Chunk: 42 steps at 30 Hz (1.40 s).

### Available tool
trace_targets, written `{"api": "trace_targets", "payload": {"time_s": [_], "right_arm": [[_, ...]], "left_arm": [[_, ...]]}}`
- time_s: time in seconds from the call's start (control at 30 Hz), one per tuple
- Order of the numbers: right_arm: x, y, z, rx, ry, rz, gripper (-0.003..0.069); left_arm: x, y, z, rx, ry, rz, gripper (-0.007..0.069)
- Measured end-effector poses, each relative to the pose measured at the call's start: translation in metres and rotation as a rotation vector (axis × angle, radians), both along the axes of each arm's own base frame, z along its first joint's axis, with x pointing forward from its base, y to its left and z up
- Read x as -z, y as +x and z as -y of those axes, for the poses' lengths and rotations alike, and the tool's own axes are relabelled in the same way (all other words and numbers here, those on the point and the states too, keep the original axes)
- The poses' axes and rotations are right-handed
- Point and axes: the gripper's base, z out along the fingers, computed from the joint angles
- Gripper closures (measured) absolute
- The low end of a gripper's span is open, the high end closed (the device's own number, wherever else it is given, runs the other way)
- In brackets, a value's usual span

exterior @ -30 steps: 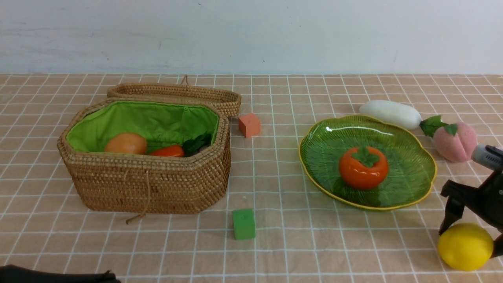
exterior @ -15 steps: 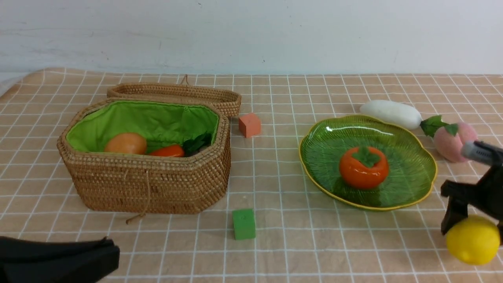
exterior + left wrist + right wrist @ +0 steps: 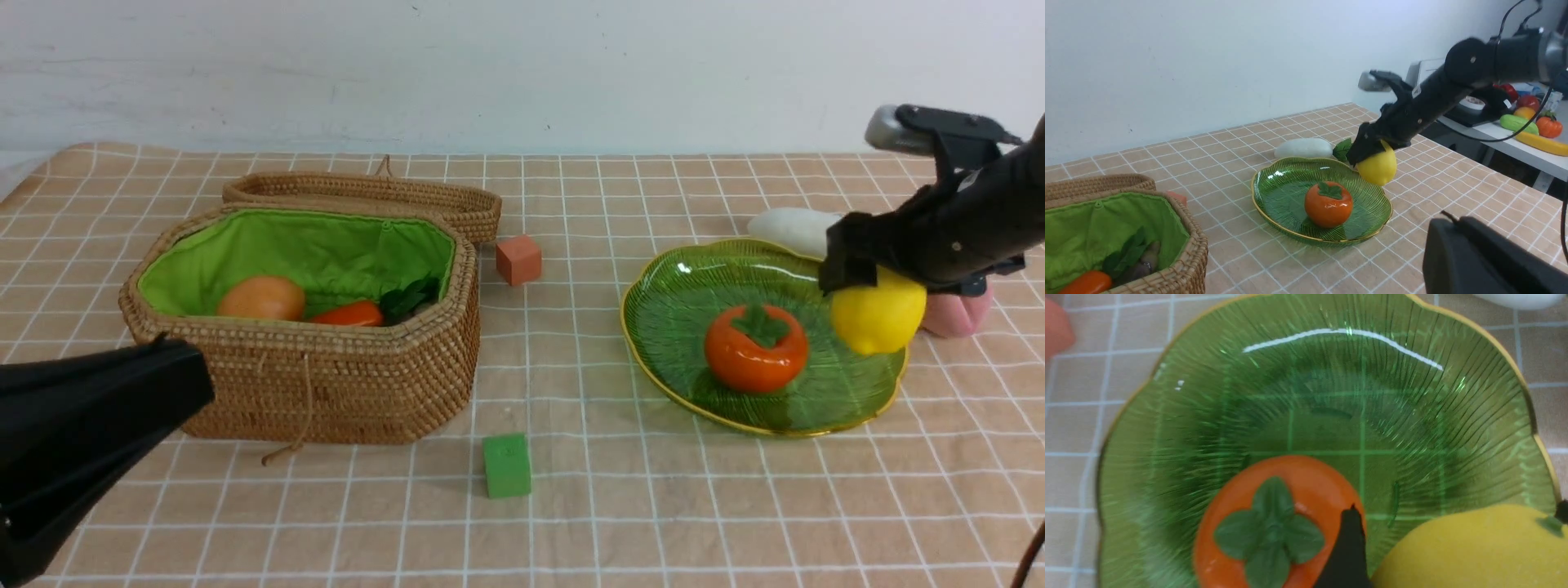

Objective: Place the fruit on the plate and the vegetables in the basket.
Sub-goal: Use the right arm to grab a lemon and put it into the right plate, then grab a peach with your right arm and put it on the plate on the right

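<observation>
The right pincer (image 3: 878,296) pinched the lemon (image 3: 880,322) and held it clear above the right rim of the green glass plate (image 3: 678,327), apparently to set it beside the persimmon (image 3: 755,349) lying there; the left pincer (image 3: 171,388) was pressed together.

The tabletop (image 3: 653,506) wears a tan cloth ruled in white squares. At centre left sits the wicker basket (image 3: 326,384) (lid folded back behind it). An orange cube (image 3: 518,260) lies just right of it, and a green cube (image 3: 506,465) at lower centre. At right rests the green plate (image 3: 735,269); the white radish (image 3: 792,229) and pink peach (image 3: 959,317) lie beyond it, both partly hidden.
</observation>
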Motion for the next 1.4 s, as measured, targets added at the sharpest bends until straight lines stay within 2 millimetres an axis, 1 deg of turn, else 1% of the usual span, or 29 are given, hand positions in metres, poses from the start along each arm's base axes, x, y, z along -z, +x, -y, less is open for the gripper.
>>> {"api": "trace_targets", "payload": {"time_s": [0.03,0.07,0.1,0.13,0.2,0.23,0.27,0.33,0.43,0.5,0.57,0.6,0.63,0.67,0.73,0.77,0.83,0.87,0.9,0.97,1.0,1.03,1.07,1.13,1.2,1.23,1.27,1.33,1.4], "right_arm": [[0.008,0.003,0.001,-0.002,-0.007,-0.009,0.0081],[0.011,0.004,0.001,-0.003,-0.008,-0.015,0.0081],[0.023,0.007,0.001,-0.006,-0.011,-0.039,0.0074],[0.027,0.008,0.000,-0.008,-0.011,-0.052,0.0052],[0.029,0.008,0.000,-0.010,-0.009,-0.060,0.0000],[0.029,0.008,0.000,-0.009,-0.007,-0.061,-0.0003],[0.026,0.007,0.000,-0.009,-0.003,-0.059,-0.0017],[0.022,0.005,-0.001,-0.011,0.003,-0.061,-0.0020],[-0.003,-0.006,0.000,-0.014,0.015,-0.043,0.0011],[-0.020,-0.012,0.006,0.034,0.043,-0.018,0.0050],[-0.036,-0.015,0.020,0.113,0.078,0.007,0.0106],[-0.038,-0.015,0.022,0.120,0.080,0.011,0.0112],[-0.049,-0.012,0.038,0.176,0.093,0.033,0.0153],[-0.053,-0.009,0.050,0.210,0.100,0.037,0.0176],[-0.054,-0.005,0.060,0.235,0.101,0.034,0.0183],[-0.053,0.003,0.073,0.261,0.104,0.022,0.0186],[-0.050,0.018,0.090,0.296,0.119,-0.006,0.0169],[-0.049,0.019,0.091,0.299,0.120,-0.005,0.0167],[-0.042,0.029,0.100,0.320,0.133,-0.031,0.0144],[-0.031,0.044,0.111,0.345,0.148,-0.059,0.0104],[-0.029,0.047,0.113,0.351,0.152,-0.065,0.0095],[-0.016,0.060,0.120,0.369,0.164,-0.090,0.0057],[-0.011,0.062,0.121,0.374,0.166,-0.100,0.0054],[0.000,0.074,0.127,0.398,0.176,-0.111,0.0031],[0.007,0.080,0.130,0.412,0.183,-0.120,0.0027],[0.016,0.085,0.132,0.424,0.188,-0.135,0.0027],[0.015,0.085,0.133,0.425,0.188,-0.131,0.0027],[0.027,0.087,0.135,0.425,0.179,-0.183,0.0029],[0.031,0.086,0.134,0.421,0.179,-0.212,0.0031]], "left_arm": [[0.000,0.000,0.000,-0.002,-0.001,0.002,0.0638],[0.000,0.000,0.000,-0.003,-0.001,0.002,0.0638],[0.000,0.000,0.000,-0.004,-0.003,0.002,0.0638],[0.000,0.000,0.000,-0.004,-0.004,0.002,0.0638],[0.000,0.000,0.000,-0.004,-0.004,0.002,0.0638],[0.000,0.000,0.000,-0.003,-0.005,0.001,0.0638],[0.000,0.000,0.000,-0.003,-0.004,0.001,0.0638],[0.000,0.000,0.000,-0.001,-0.003,0.000,0.0638],[0.001,-0.001,0.001,0.015,0.004,-0.010,0.0638],[0.002,-0.001,0.002,0.024,0.009,-0.016,0.0638],[0.002,-0.002,0.002,0.031,0.012,-0.021,0.0638],[0.002,-0.002,0.002,0.031,0.012,-0.021,0.0638],[0.002,-0.001,0.002,0.032,0.013,-0.024,0.0638],[0.003,-0.001,0.003,0.033,0.014,-0.026,0.0638],[0.003,-0.001,0.003,0.036,0.017,-0.030,0.0638],[0.004,0.000,0.004,0.044,0.023,-0.042,0.0638],[0.006,0.002,0.006,0.056,0.033,-0.060,0.0638],[0.006,0.002,0.006,0.056,0.033,-0.061,0.0638],[0.008,0.003,0.007,0.061,0.038,-0.071,0.0638],[0.009,0.005,0.008,0.061,0.042,-0.081,0.0638],[0.009,0.005,0.008,0.061,0.043,-0.082,0.0638],[0.010,0.008,0.009,0.060,0.046,-0.091,0.0638],[0.010,0.008,0.009,0.059,0.046,-0.091,0.0638],[0.011,0.010,0.010,0.059,0.049,-0.100,0.0638],[0.011,0.011,0.010,0.058,0.050,-0.103,0.0638],[0.012,0.011,0.010,0.058,0.051,-0.105,0.0638],[0.012,0.011,0.010,0.058,0.051,-0.105,0.0638],[0.011,0.012,0.010,0.052,0.049,-0.103,0.0638],[0.011,0.012,0.010,0.050,0.048,-0.102,0.0638]]}}
